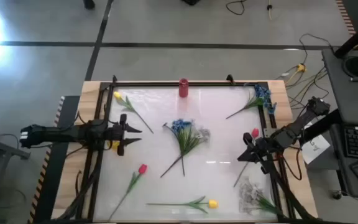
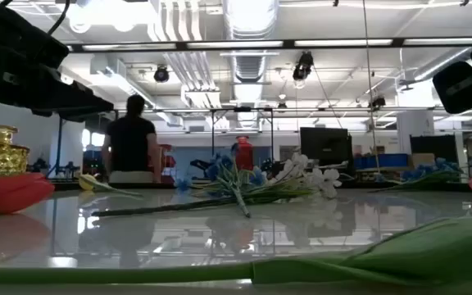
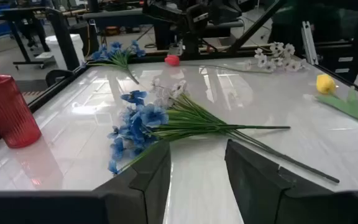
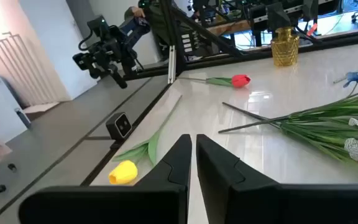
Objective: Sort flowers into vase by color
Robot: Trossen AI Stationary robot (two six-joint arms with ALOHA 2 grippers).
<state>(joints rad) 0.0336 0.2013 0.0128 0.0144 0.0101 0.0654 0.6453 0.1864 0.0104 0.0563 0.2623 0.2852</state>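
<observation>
Long green-stemmed artificial flowers lie scattered on the glossy white table (image 1: pixel 216 165): a mixed bunch of blue blossoms and small white blooms (image 1: pixel 185 134) at the centre of the high view, a yellow tulip (image 1: pixel 124 101) at upper left, a red-pink tulip (image 1: pixel 137 175) at lower left, another yellow tulip (image 1: pixel 194 203) along the bottom edge, a blue cluster (image 1: pixel 260 98) at upper right and a bushy white spray (image 1: pixel 252 194) at lower right. A ribbed red vase (image 1: pixel 183 87) stands at top centre. The left gripper (image 1: pixel 131 132) hovers at the left edge, its jaws apart and empty. The right gripper (image 1: pixel 246 152) sits at centre right with jaws together; a red-pink bloom (image 1: pixel 255 132) shows just above it, its stem partly hidden behind the gripper.
</observation>
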